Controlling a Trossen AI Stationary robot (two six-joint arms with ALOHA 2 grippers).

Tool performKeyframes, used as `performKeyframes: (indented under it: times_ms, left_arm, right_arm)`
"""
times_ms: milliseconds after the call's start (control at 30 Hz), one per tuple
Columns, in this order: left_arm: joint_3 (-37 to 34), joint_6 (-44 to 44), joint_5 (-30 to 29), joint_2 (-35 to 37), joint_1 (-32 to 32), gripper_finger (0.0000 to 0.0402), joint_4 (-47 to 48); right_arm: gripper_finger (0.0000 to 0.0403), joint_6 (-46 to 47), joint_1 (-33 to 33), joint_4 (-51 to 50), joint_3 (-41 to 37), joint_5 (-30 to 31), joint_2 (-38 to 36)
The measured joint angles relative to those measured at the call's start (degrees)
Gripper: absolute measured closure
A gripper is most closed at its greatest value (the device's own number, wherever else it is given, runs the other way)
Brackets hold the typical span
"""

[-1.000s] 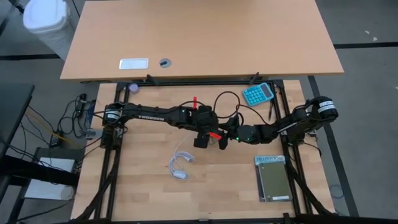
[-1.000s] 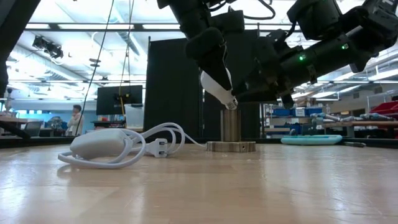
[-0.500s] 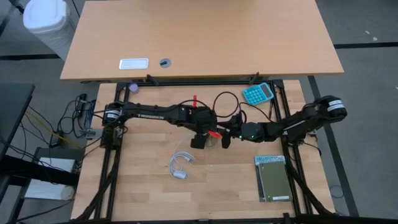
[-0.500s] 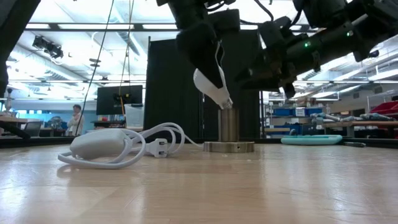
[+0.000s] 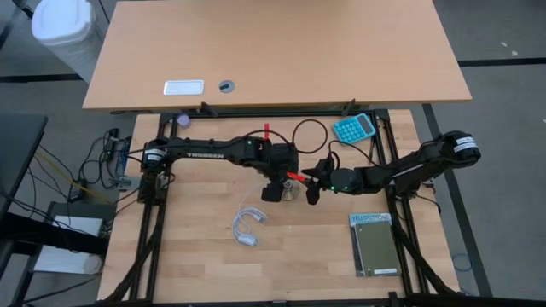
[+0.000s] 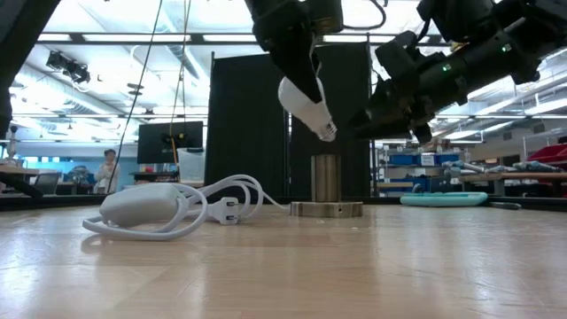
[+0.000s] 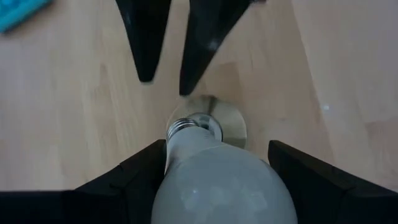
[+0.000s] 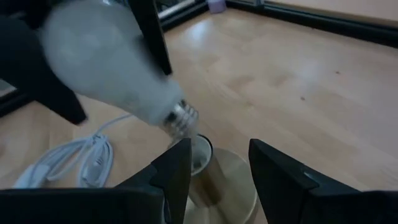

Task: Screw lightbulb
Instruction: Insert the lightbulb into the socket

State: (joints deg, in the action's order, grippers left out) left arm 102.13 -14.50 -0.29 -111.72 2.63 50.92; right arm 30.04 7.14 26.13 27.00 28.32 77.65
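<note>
I'm seeing the lightbulb hanging tilted, its screw base pointing down just above the socket without touching it. My left hand is pinching its glass. My right hand, fingers partly open on nothing, is hovering just beside the socket over the surface.

The left arm reaches in from the left across the counter's middle, its wrist bent downward. The left gripper has its fingers clamped on the lightbulb, carried tilted in the air. The right arm stretches in low from the right; the right gripper, fingers partly open, sits just beside the left one.
</note>
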Motion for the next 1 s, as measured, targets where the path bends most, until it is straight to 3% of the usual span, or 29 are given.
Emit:
performKeyframes:
  times_ms: [500,667,1000]
  left_arm:
    - [0.0,-0.09,2.76,-0.04,1.53,0.0124,0.49]
    - [0.02,-0.01,6.04,-0.55,3.32,0.0124,-0.63]
    - [3.21,-1.89,6.78,-0.72,3.78,0.0124,6.06]
  right_arm:
    - [0.0239,-1.76,0.0,-0.57,0.01,0.04,-1.9]
    - [0.0239,-1.5,-0.09,-0.57,0.01,0.07,-1.9]
    - [0.0239,-1.5,-0.13,-1.66,0.01,0.11,-1.88]
